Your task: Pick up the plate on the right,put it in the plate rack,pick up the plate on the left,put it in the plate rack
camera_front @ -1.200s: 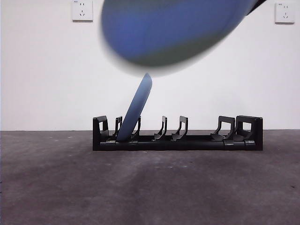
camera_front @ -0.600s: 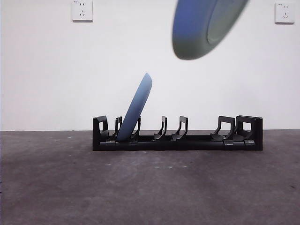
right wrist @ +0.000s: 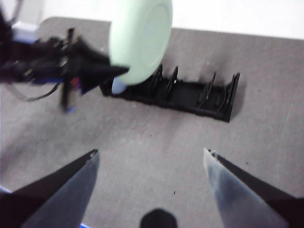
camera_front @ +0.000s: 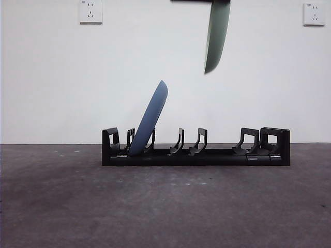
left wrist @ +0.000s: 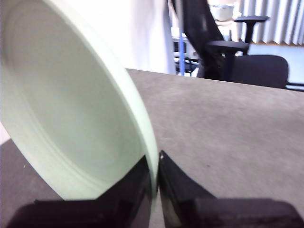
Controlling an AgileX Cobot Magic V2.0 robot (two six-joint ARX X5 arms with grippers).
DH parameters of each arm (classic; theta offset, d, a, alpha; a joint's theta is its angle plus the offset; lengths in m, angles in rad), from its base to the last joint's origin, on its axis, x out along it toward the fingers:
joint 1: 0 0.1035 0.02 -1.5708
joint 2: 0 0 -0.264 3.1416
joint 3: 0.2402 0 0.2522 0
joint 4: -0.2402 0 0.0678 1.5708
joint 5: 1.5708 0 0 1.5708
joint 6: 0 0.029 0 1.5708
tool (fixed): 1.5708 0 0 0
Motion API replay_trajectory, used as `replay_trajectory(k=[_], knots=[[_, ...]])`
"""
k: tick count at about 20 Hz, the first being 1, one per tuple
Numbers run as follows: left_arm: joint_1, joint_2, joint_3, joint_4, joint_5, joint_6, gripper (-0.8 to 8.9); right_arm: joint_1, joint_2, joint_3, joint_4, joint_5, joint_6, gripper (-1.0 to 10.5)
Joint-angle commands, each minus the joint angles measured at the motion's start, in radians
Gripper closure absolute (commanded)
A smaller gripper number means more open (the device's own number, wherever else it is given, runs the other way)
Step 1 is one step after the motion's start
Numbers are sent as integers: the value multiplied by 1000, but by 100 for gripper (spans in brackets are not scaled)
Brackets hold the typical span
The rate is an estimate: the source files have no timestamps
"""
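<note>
The black plate rack [camera_front: 195,151] lies across the table, and a blue plate [camera_front: 151,119] leans in its left-hand slots. High above the rack's middle a pale green plate [camera_front: 217,36] hangs edge-on and nearly upright. My left gripper [left wrist: 156,178] is shut on the rim of this green plate [left wrist: 71,109]. In the right wrist view the green plate [right wrist: 140,40] hovers over the rack [right wrist: 190,92], with the left arm [right wrist: 71,66] at its left side. My right gripper [right wrist: 152,161] is open and holds nothing, well back from the rack over bare table.
The dark grey table [camera_front: 165,206] runs to a white wall with two sockets [camera_front: 90,11]. Office chairs [left wrist: 237,57] stand beyond the table's far side in the left wrist view.
The green plate has swung right across the top of the front view and turned from broad-face-on to edge-on and upright. The rack and the blue plate have not moved.
</note>
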Motion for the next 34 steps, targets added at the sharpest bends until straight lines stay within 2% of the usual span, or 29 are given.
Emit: replay_trajectory(k=[1,4,10,24,29,33,34], knots=[[28,60,-1,77,-6,-71,822,1,-14,-6,-26,-6,11,569],[55,120,-1,137,-33,-103,822,1,-26,-7,-26,-8,11,569],[105,243,1,201,-37,-110,822,1,-26,-18,-26,-15,11,569],[139,370,7,188,-42,-90,822,1,-26,-42,-26,-74,7,570],[138,385,7,166,-102,-72,822,1,-26,-89,-26,-101,6,570],[131,385,8,174,-79,-71,801,1,-26,-135,-26,-102,-2,570],[126,385,8,174,-79,-71,762,1,-26,-142,-26,-103,-2,570]])
